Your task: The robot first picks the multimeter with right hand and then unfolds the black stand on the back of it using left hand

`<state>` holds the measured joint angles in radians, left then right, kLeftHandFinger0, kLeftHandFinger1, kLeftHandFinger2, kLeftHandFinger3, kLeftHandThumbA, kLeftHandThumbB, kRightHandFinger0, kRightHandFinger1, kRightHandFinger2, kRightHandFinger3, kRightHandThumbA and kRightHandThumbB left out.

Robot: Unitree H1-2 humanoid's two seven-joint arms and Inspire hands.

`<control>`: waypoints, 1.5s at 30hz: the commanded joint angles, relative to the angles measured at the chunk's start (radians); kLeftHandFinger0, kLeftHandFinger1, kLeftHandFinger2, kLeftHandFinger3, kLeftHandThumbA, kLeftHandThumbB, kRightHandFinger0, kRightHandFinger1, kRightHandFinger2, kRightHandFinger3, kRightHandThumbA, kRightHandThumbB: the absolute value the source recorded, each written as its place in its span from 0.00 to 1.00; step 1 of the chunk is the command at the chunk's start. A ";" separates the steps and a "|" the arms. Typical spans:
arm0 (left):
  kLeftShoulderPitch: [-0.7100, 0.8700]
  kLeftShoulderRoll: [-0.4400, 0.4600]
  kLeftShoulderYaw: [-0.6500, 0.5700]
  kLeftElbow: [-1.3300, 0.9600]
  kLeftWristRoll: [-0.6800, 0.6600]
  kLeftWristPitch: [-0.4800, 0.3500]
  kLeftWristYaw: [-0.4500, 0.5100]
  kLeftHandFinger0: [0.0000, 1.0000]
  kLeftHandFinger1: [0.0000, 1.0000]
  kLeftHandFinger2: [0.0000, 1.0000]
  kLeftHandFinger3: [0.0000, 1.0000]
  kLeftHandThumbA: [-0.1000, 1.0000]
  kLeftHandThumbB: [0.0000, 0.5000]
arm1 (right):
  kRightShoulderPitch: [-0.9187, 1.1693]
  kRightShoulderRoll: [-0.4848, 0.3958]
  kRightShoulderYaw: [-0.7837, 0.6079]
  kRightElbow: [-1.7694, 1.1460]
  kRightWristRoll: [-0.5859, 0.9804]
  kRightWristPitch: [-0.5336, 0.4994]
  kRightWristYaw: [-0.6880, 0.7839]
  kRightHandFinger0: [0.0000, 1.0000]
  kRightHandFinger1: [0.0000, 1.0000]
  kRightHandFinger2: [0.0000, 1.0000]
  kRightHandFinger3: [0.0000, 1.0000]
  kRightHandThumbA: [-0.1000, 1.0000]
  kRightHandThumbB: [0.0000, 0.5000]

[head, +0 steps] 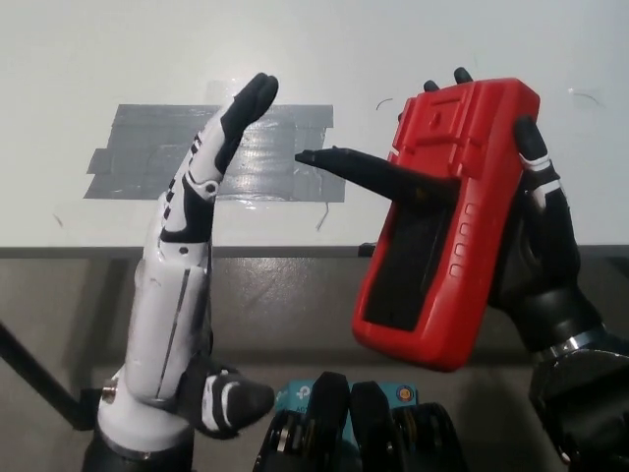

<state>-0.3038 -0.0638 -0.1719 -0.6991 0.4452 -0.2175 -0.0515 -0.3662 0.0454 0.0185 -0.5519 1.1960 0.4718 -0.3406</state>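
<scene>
The red multimeter (447, 231) sits in the right half of the frame, its back turned up toward me, long side running from the upper right down toward the lower middle. The black stand (378, 175) is swung out from that back and points left, its tip ending over the right end of the grey tape patch (133, 157). My black right hand (541, 261) holds the multimeter from behind and from the right edge; fingertips (444, 81) show over its top edge and another finger lies along its right side. My white left hand (187, 236) stands upright in the left half of the frame, open and holding nothing, fingers stretched toward the upper middle, with a clear gap between them and the stand's tip. The tape patch lies on the white table (314, 49), whose front edge crosses the frame just below the middle
</scene>
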 commanded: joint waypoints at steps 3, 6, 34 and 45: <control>-0.014 -0.017 -0.007 0.000 0.044 -0.060 0.013 1.00 1.00 1.00 1.00 1.00 0.33 | -0.021 -0.001 0.013 -0.068 0.032 -0.016 0.045 0.00 0.49 0.87 0.96 0.00 0.17; -0.017 -0.014 -0.015 0.038 0.007 -0.077 0.017 1.00 1.00 1.00 1.00 1.00 0.33 | -0.020 -0.005 0.017 -0.090 0.031 -0.015 0.038 0.00 0.49 0.87 0.95 0.00 0.21; 0.020 -0.046 -0.067 0.009 0.048 -0.182 0.015 1.00 1.00 1.00 1.00 1.00 0.19 | -0.031 -0.017 0.018 -0.160 0.059 -0.031 -0.029 0.00 0.45 0.86 0.95 0.00 0.27; 0.088 -0.042 -0.107 0.017 -0.048 -0.230 0.025 0.90 0.12 0.35 1.00 1.00 0.19 | -0.035 -0.008 0.005 -0.191 0.049 -0.056 -0.041 0.00 0.45 0.92 0.89 0.00 0.24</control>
<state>-0.2304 -0.0905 -0.2648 -0.6882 0.4129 -0.3794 -0.0458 -0.3660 0.0216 0.0356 -0.6761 1.2116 0.4697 -0.3743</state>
